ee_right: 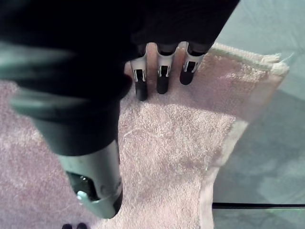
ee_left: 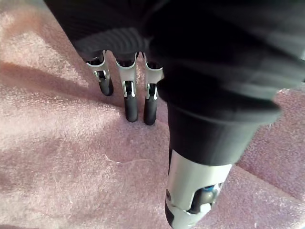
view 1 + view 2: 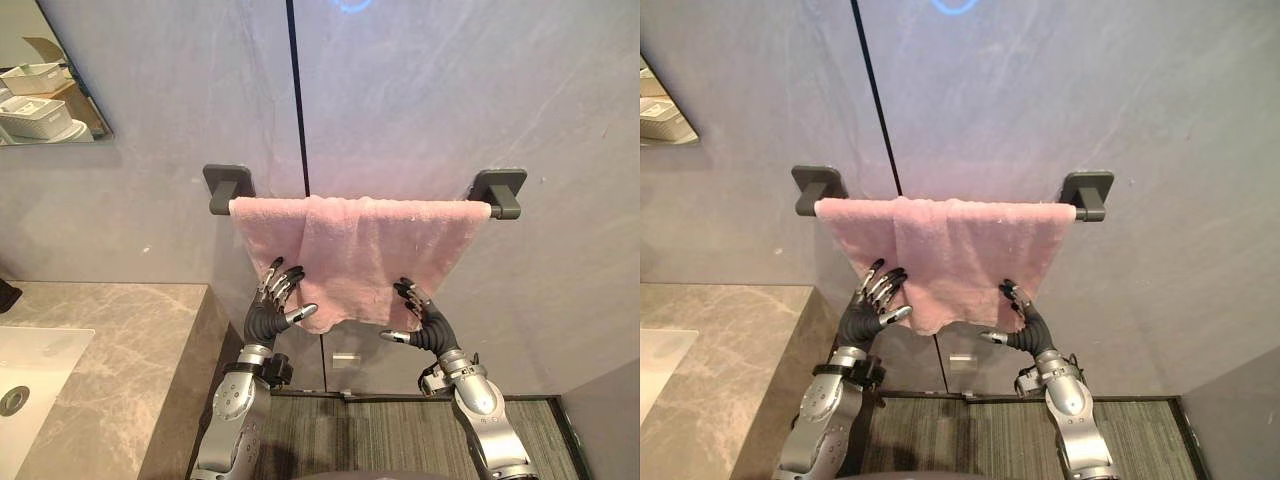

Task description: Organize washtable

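So the pink towel (image 3: pixel 360 250) is hanging over the dark rail (image 3: pixel 500 195) on the wall, spread nearly bracket to bracket, which I'd say is the bulk of this bit of the tidy-up done. Both hands are reaching up at its lower part: the left hand (image 3: pixel 265 318) is sitting against the lower left corner, the right hand (image 3: pixel 432 330) near the lower right edge. In the wrist views the left fingers (image 2: pixel 130 102) are lying straight and flat on the cloth with the thumb held apart, and the right fingers (image 1: pixel 162 78) are doing the same, so neither one is gripping anything, more like patting or smoothing. What's left, as far as I can judge: there's an overlapping fold running down the middle and the bottom edge is hanging uneven, so it's probably getting evened out. The marble tabletop (image 3: pixel 120 340) and sink (image 3: pixel 30 370) are showing off to the left, and I can't tell if anything there needs sorting.
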